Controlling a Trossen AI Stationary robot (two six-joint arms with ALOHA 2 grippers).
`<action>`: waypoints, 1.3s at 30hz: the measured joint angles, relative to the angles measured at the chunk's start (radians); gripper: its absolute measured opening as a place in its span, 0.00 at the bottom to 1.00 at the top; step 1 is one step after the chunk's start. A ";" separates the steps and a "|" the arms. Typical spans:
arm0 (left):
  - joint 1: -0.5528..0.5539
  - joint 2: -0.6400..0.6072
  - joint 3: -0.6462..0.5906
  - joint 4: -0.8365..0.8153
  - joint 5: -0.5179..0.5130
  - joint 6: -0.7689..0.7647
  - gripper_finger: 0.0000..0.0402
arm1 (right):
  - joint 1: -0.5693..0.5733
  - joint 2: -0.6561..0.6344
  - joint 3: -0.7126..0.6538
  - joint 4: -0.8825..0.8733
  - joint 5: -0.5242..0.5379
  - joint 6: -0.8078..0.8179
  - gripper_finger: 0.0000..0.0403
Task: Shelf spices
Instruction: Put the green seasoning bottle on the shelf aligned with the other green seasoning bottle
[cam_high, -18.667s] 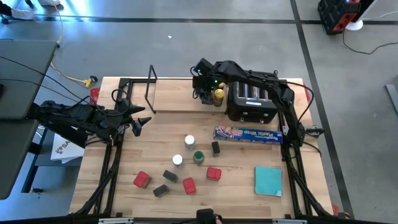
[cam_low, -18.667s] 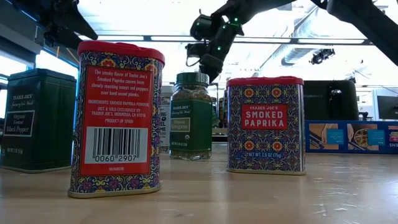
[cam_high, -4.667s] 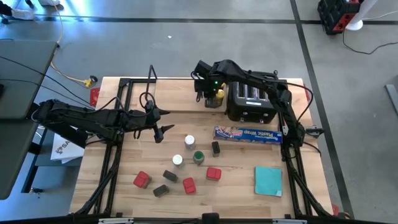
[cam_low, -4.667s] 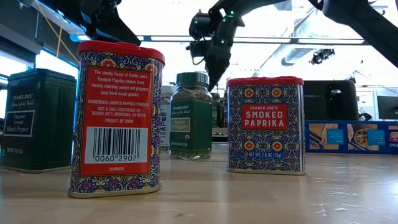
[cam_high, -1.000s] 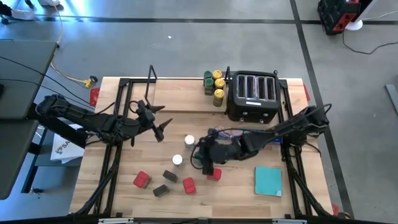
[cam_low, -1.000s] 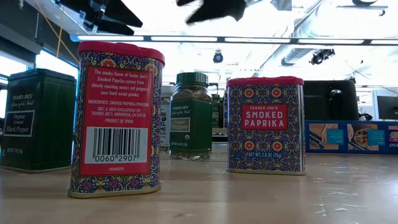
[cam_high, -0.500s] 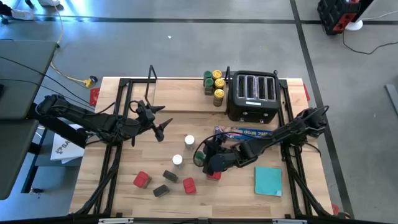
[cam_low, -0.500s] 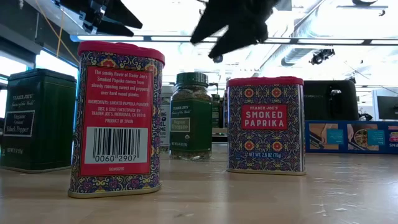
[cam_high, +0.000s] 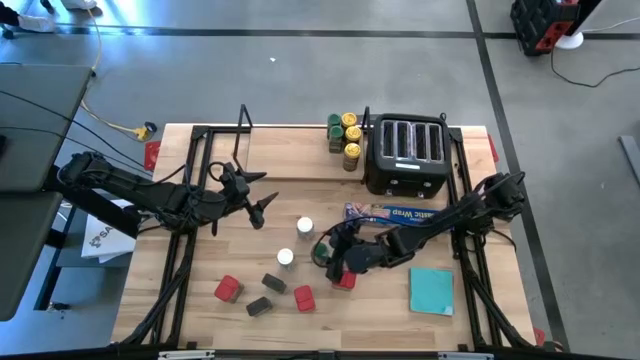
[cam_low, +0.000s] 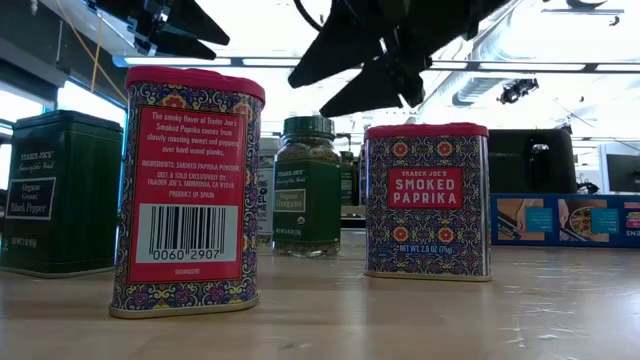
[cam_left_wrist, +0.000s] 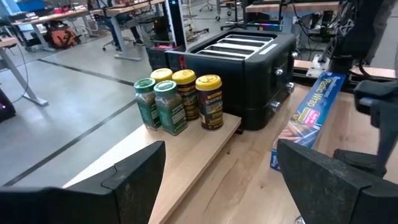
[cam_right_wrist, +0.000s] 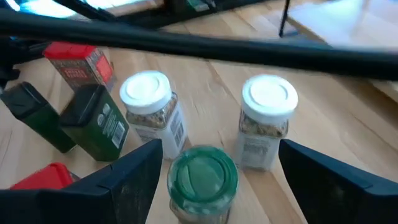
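1. The right gripper (cam_high: 326, 250) is held wide open, empty, over the green-lidded oregano jar (cam_high: 320, 252) at frame centre.
2. Five jars (cam_high: 343, 135) are seen on the shelf (cam_high: 290, 155), upper centre.
3. The left gripper (cam_high: 262, 198) is spread open, empty.

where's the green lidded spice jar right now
In the high view the green-lidded jar stands mid-table, just right of two white-lidded jars, with the open right gripper right at it; the right wrist view shows it between that gripper's fingers.
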 joint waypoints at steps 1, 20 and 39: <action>0.000 0.000 0.000 0.000 0.000 0.000 0.76 | 0.000 0.000 -0.012 0.037 0.000 -0.013 0.79; 0.001 0.000 0.000 -0.021 -0.024 -0.006 0.76 | 0.007 0.089 -0.019 0.155 -0.064 -0.103 0.79; 0.001 0.001 0.000 -0.030 -0.025 -0.026 0.76 | -0.016 0.089 -0.018 0.071 -0.027 0.025 0.57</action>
